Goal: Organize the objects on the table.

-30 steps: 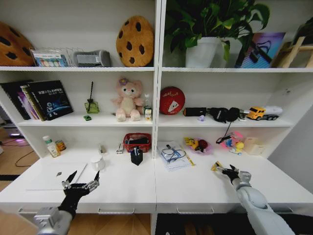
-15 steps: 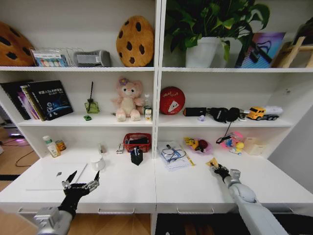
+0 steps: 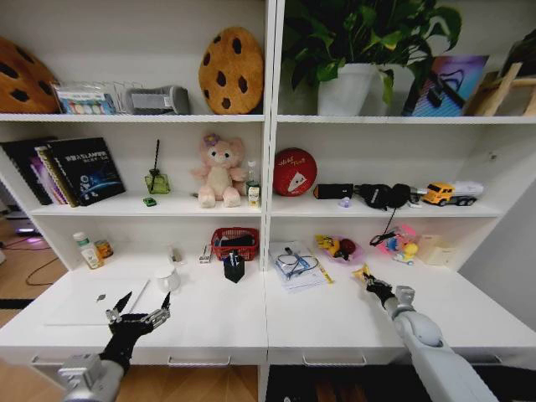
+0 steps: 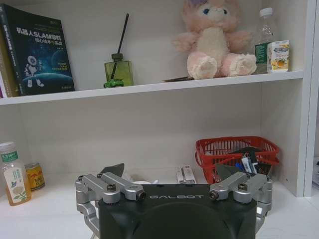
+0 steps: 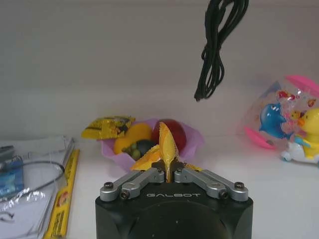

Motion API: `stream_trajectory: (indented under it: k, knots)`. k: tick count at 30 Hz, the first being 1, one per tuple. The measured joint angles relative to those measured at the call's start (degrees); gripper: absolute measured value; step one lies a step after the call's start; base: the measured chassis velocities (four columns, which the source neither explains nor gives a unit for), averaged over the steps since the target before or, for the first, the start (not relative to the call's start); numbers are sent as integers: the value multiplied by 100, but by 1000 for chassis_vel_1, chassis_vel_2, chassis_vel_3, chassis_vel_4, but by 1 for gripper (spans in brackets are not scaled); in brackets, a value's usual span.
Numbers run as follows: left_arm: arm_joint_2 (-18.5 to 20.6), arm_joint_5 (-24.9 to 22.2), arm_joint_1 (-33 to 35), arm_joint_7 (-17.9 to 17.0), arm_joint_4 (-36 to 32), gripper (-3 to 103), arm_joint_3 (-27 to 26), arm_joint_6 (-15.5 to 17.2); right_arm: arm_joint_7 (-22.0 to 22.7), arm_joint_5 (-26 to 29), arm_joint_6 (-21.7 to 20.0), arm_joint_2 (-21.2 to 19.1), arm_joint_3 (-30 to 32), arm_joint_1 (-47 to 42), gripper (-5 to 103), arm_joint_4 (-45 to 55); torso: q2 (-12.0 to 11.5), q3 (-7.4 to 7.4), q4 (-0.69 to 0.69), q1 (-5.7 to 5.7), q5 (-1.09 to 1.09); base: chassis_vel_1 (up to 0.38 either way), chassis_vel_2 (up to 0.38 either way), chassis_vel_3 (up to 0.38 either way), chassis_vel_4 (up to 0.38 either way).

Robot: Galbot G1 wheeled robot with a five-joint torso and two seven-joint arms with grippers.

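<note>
Now the right gripper [image 3: 366, 279], clamped on a yellow wrapper [image 5: 167, 147], has carried it forward to just short of the purple bowl [image 5: 192, 139] ahead, likely for a drop, while the left gripper [image 3: 138, 311] hovers spread wide, empty.

I note a slim silver laptop [image 3: 96, 300] lying flat and closed at lower left of the head view on the white surface [image 3: 335, 322]. A small black pen holder [image 3: 234, 267] stands upright near frame centre. A tiny green toy car [image 3: 149, 201] sits on the middle shelf, left of centre.
</note>
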Motion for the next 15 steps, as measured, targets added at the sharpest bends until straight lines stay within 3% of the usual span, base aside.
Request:
stream_trajectory:
  k: [5,12,15]
  knots:
    - [0,0,0,0,0,100,-1,0,-33,29,174,9,-304,661,4,-470,-1,0,2,1,1,0,0,0,0]
    - [0,0,0,0,0,100,0,0,-217,-167,771,322,-926,2357,4,-2323,-1,1,4,1,-1,0,0,0,0]
    - [0,0,0,1,0,100,0,0,-268,-203,815,497,-1087,2709,2,-2779,-1,2,4,2,3,0,0,0,0]
